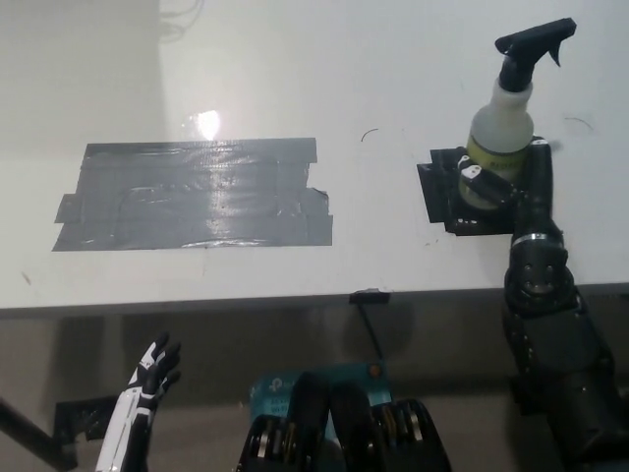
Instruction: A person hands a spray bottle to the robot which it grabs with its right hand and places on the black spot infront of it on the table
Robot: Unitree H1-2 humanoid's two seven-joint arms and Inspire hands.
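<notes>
At 7 o'clock, left hand: the white left hand [147, 385] hangs below the near edge of the table [295, 59], holding nothing, its fingers spread apart and pointing up.
Toward 9 o'clock, grey tape: a wide patch of grey tape [194, 194] lies flat on the tabletop, with a bright glare spot just past its far edge.
At 6 o'clock, table edge: a small black clip [370, 295] sits on the near edge, a thin cable hanging from it.
At 3 o'clock, black spot: the black spot [444, 192] is a small dark square near the table's right end, well apart from the grey tape.
At 2 o'clock, spray bottle: the spray bottle [501, 126] stands upright over the black spot, white body with a yellow-green label, black trigger head pointing right.
At 3 to 4 o'clock, right hand: the black right hand [511, 187] wraps its fingers around the bottle's lower body, its arm rising from the bottom right.
</notes>
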